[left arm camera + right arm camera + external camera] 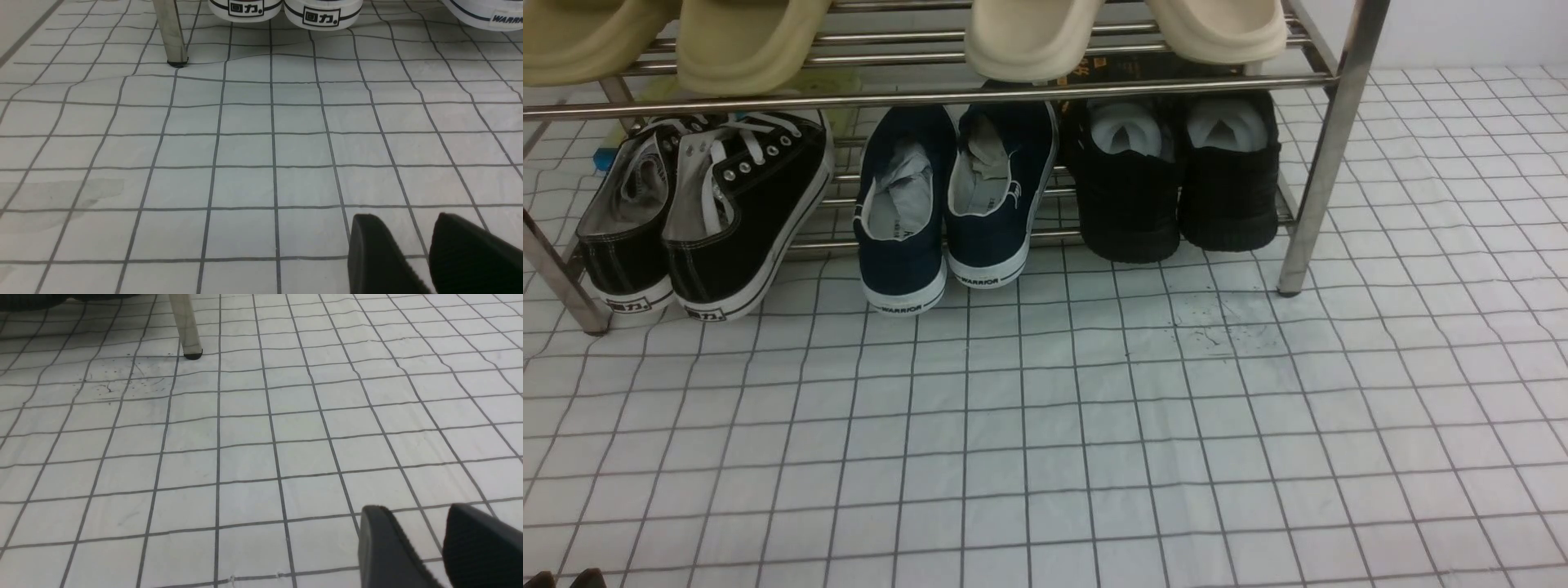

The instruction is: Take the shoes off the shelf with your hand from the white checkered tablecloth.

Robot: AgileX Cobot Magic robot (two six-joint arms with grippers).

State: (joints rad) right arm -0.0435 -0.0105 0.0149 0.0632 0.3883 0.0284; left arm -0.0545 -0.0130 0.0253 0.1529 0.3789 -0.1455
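Black right gripper (423,508), slightly open with nothing between its fingers, shows only in its wrist view. The front view alone reveals the black knit sneakers (1180,188) whole on the chrome rack's (1319,180) lower tier, heels facing the camera, long axes running front to back.

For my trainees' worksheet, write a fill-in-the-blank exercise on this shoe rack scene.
1. The all-black sneakers sit on the rack's ____ tier.
2. The slip-ons marked WARRIOR on their soles are ____ blue.
3. Black lines form a ____ on the white tablecloth.
4. The canvas sneakers with white soles have ____ laces.

Missing words: lower; navy; grid; white.
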